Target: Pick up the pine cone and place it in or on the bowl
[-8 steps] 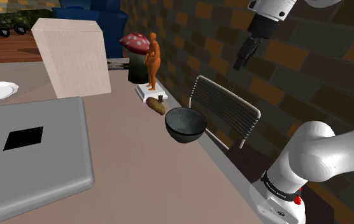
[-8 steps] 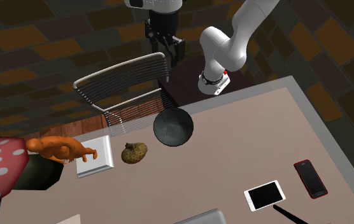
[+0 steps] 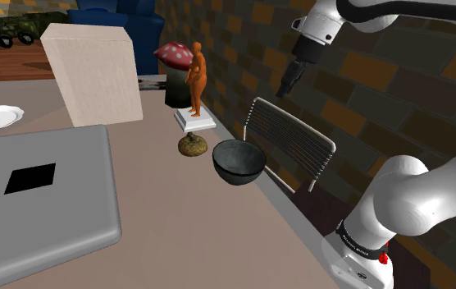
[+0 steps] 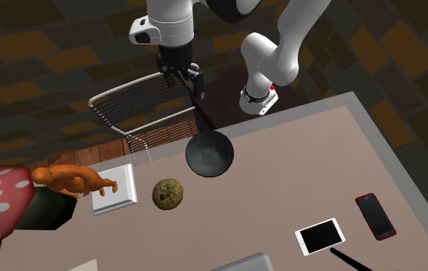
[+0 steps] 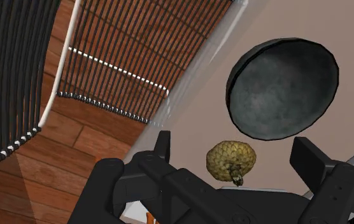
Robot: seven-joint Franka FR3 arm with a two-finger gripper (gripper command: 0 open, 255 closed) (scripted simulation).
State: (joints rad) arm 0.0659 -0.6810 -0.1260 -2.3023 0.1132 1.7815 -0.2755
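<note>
Black gripper (image 4: 192, 83) wide open and empty above wire chair (image 4: 145, 104), pine cone (image 4: 168, 194) on table (image 4: 305, 165) near dark bowl (image 4: 209, 152)

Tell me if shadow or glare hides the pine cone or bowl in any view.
Neither does. Shoulder view: pine cone evenly lit against the table, bowl dark but its rim reads. Second exterior view: both evenly lit, no glare. Wrist view: both well lit, the bowl's inside mottled grey.

White Franka arm (image 3: 421, 195), black gripper (image 4: 192, 82)
Rounded white links, dark joints, a lettered black band (image 3: 357, 238) (red dot (image 3: 382, 259) beside it).
</note>
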